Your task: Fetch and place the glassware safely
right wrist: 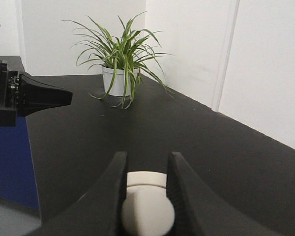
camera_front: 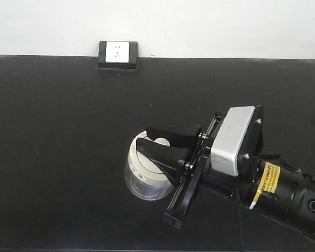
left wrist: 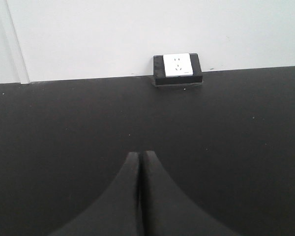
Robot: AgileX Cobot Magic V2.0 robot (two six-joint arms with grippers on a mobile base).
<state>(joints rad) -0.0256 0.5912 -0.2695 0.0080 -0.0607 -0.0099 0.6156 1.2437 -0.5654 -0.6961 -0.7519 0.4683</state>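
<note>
The glassware, a squat clear glass jar (camera_front: 139, 184) with a cream-white lid (camera_front: 149, 165), is held up over the black table (camera_front: 52, 157) just left of centre. My right gripper (camera_front: 147, 137) reaches over it from the right, and its fingers are closed on the lid's central knob (right wrist: 147, 214), which touches both of them in the right wrist view. The lid's rim (right wrist: 146, 178) shows beyond the knob, and the glass body is hidden there. My left gripper (left wrist: 140, 155) is shut and empty over bare table, facing the back wall. It is out of the front view.
A black box with a white socket plate (camera_front: 117, 54) sits at the table's back edge against the wall, also in the left wrist view (left wrist: 177, 65). A potted plant (right wrist: 119, 64) stands at a far corner. A black pointed arm part (right wrist: 39, 96) and a blue panel (right wrist: 7, 157) are at left.
</note>
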